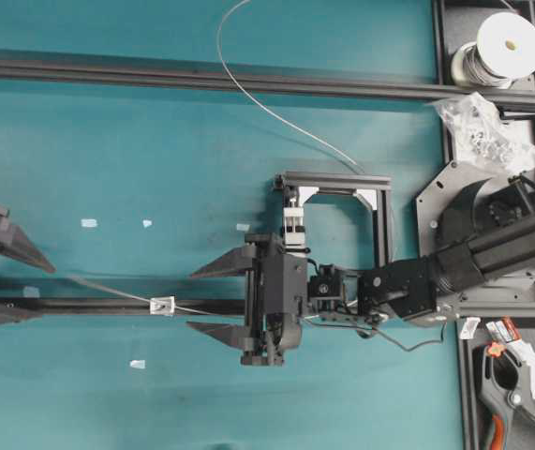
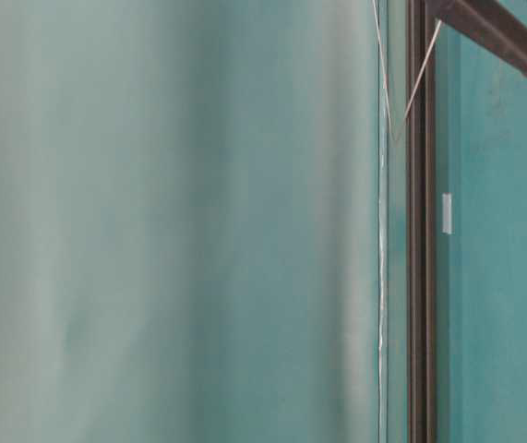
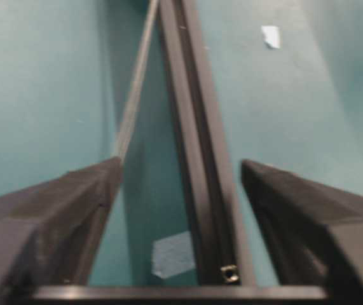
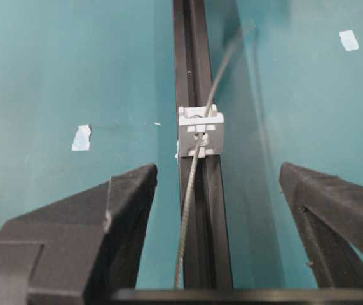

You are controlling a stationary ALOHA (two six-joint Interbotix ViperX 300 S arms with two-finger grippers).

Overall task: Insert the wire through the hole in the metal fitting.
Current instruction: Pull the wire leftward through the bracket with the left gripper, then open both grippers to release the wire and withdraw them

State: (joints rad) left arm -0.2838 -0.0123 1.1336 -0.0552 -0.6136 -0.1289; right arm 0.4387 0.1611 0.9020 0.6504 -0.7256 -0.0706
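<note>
The metal fitting [image 1: 162,305] [image 4: 200,130] sits on the black rail [image 1: 89,305]. The thin pale wire [image 1: 117,292] [image 4: 191,190] runs through the fitting's hole and sticks out on both sides. My right gripper [image 1: 192,300] [image 4: 218,168] is open just right of the fitting. It straddles the rail, and the wire passes between its fingers untouched. My left gripper [image 1: 19,291] [image 3: 180,164] is open at the rail's left end. The wire [image 3: 135,82] reaches the tip of its left finger [image 3: 105,175], which hides the wire's end.
A wire spool [image 1: 501,47], a bag of parts [image 1: 478,127] and a clamp [image 1: 511,394] lie at the right. A white banded block [image 1: 293,225] stands in a bracket behind my right wrist. Tape scraps [image 1: 89,223] dot the mat. A small nut [image 3: 230,273] sits in the rail slot.
</note>
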